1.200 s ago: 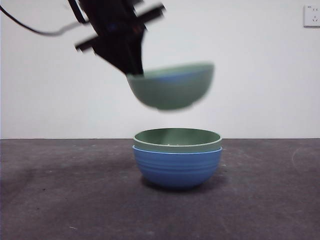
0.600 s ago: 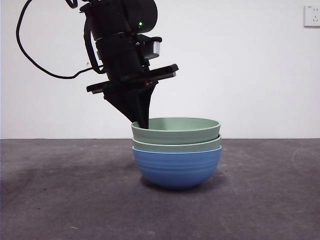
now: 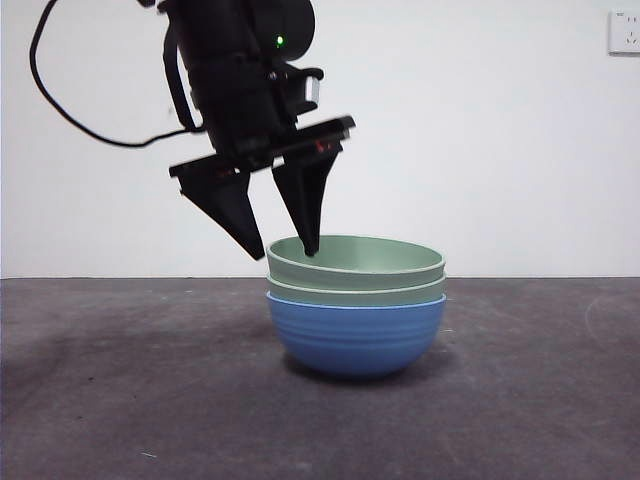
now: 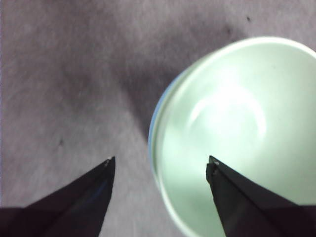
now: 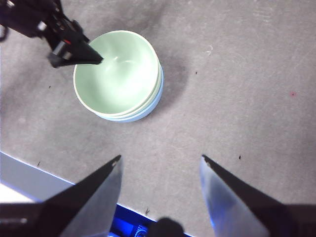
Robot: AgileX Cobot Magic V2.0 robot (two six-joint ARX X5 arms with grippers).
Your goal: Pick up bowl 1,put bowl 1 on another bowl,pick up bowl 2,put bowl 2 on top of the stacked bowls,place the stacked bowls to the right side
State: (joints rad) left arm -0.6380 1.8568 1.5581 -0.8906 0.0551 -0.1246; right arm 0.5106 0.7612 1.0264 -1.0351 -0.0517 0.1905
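Dark gritty table (image 3: 120, 400) bears the stacked bowls (image 3: 356, 312), ridged and round; left end effector (image 3: 285, 251) spread wide astride the rim.

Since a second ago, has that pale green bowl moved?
No. The pale green bowl had already come down from mid-air and now sits nested on the stack above the blue bowl; the left tool has let go.

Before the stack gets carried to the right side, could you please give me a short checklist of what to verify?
1. Mint-green bowl seated on top: ok.
2. Sage-green bowl nested in blue bowl: ok.
3. Stack sits level on the table: ok.
4. Left gripper has jaws open, straddling the top rim: ok.
5. Jaws clear of the rim: cannot tell.
6. Right gripper waits high, jaws open, apart from the stack: ok.
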